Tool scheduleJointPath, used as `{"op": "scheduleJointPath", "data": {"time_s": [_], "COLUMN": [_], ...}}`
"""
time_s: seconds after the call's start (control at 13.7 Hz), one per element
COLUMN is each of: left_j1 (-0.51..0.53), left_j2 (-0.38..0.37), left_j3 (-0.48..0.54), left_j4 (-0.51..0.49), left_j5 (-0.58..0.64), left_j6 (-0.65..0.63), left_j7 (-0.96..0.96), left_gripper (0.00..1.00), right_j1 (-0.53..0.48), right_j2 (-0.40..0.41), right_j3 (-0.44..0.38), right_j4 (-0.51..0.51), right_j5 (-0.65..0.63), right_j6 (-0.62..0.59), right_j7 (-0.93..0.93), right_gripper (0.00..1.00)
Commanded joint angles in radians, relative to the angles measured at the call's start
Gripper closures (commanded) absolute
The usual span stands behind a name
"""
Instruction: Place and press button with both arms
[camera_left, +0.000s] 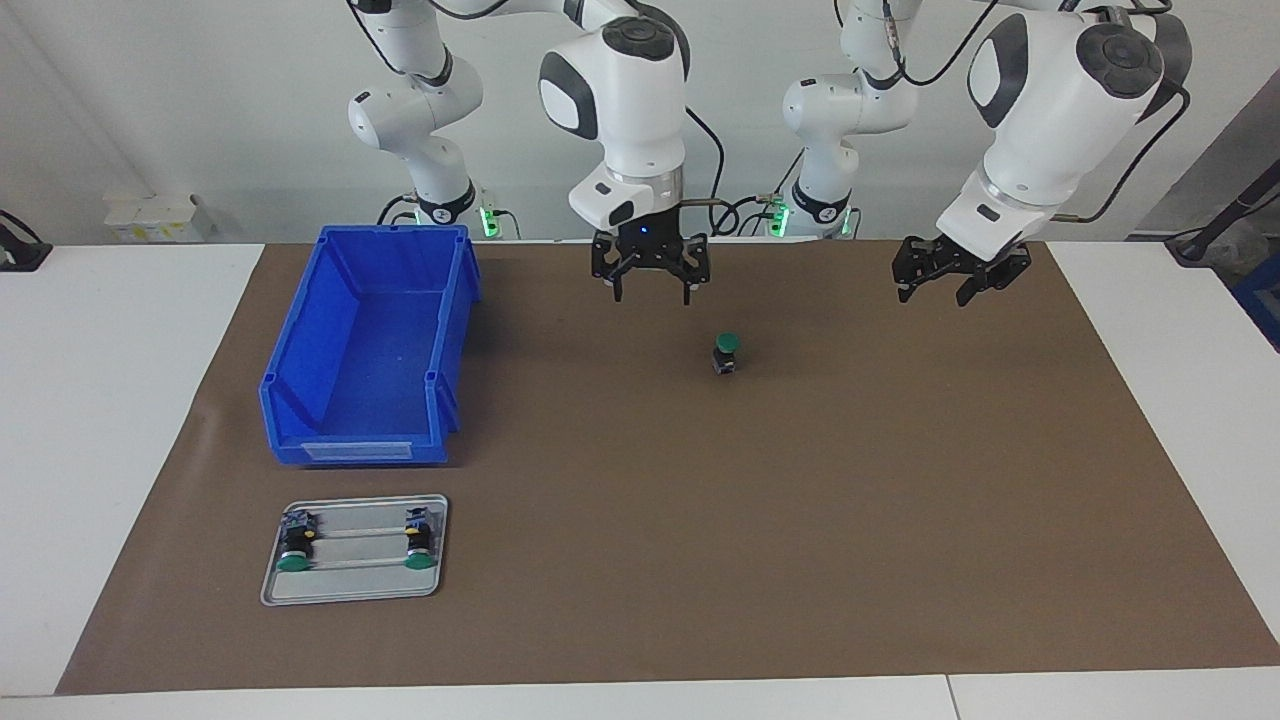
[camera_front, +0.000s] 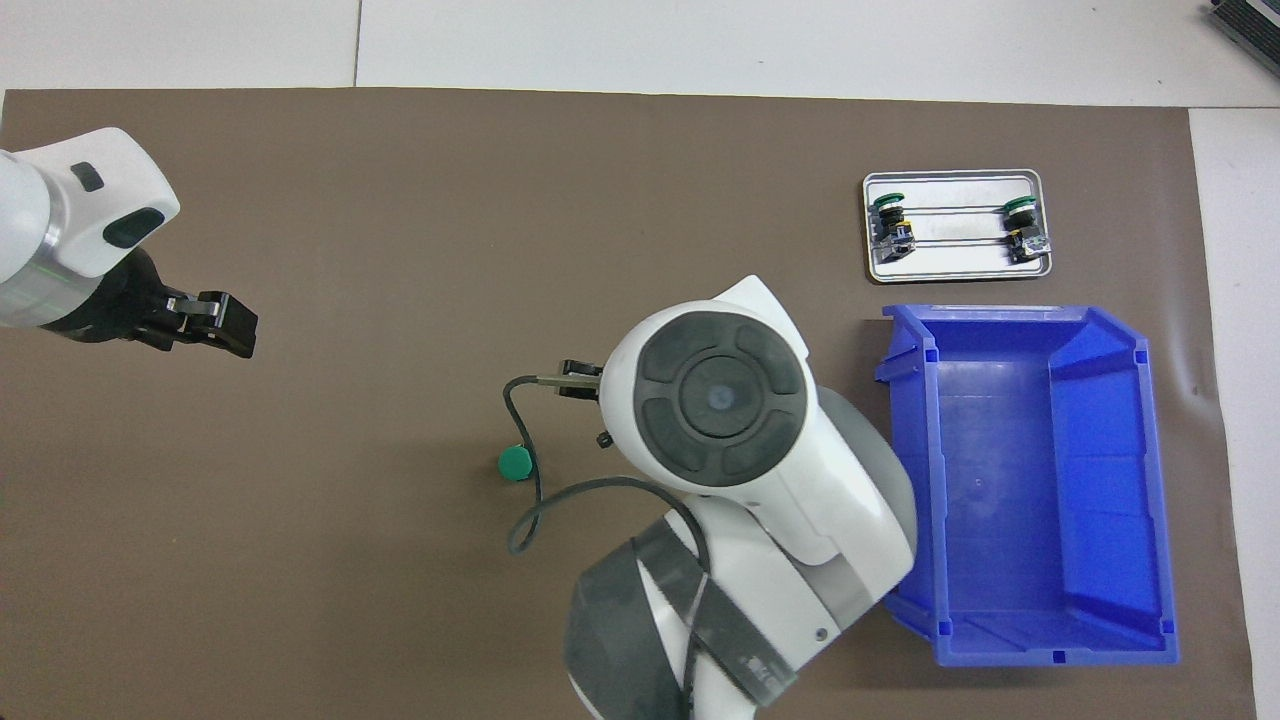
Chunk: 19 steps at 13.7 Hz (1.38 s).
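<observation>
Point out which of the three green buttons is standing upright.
The lone button on the brown mat stands upright, cap up; the two in the metal tray lie on their sides.

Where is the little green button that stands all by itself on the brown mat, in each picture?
Facing view: the button stands upright near the middle of the mat, slightly above centre, not in either gripper.
Overhead view: the button shows as a green cap just below centre, beside the right arm's cable.
Shared landmark: the blue bin, toward the right arm's end of the table.
</observation>
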<state>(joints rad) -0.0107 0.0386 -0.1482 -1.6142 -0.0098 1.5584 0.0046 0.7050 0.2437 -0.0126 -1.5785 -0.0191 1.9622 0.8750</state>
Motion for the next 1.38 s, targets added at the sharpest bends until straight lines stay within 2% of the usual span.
{"op": "scheduleJointPath", "data": {"time_s": [0.0,0.22,0.36,0.51,0.87,1.09,1.31], "left_j1": [-0.018,-0.034,-0.023,-0.015,0.012,0.012,0.014], "left_j2": [-0.036,-0.037,-0.037,-0.039,-0.039,-0.032,-0.029], "left_j3": [0.006,0.006,0.006,0.012,0.016,0.016,0.016], "left_j4": [-0.044,-0.047,-0.047,-0.049,-0.05,-0.058,-0.059], "left_j5": [0.034,0.039,0.036,0.027,-0.009,-0.009,-0.009], "left_j6": [0.025,0.017,0.022,0.023,0.038,0.178,0.212], "left_j7": [-0.003,-0.006,-0.011,-0.011,-0.063,-0.104,-0.097], "left_gripper": [0.02,0.02,0.02,0.02,0.03,0.03,0.04], "right_j1": [0.046,0.079,0.093,0.149,0.169,0.16,0.165], "right_j2": [0.077,0.114,0.182,0.242,0.256,0.252,0.27], "right_j3": [0.005,0.006,0.01,0.011,0.011,0.013,0.011], "right_j4": [0.046,0.037,0.044,0.049,-0.014,-0.053,-0.072], "right_j5": [0.007,0.002,-0.002,-0.016,-0.041,-0.067,-0.067], "right_j6": [0.038,0.101,0.127,0.167,0.228,0.274,0.32], "right_j7": [0.047,0.064,0.065,0.073,0.036,-0.007,-0.028], "right_gripper": [0.01,0.01,0.01,0.01,0.02,0.09,0.09]}}
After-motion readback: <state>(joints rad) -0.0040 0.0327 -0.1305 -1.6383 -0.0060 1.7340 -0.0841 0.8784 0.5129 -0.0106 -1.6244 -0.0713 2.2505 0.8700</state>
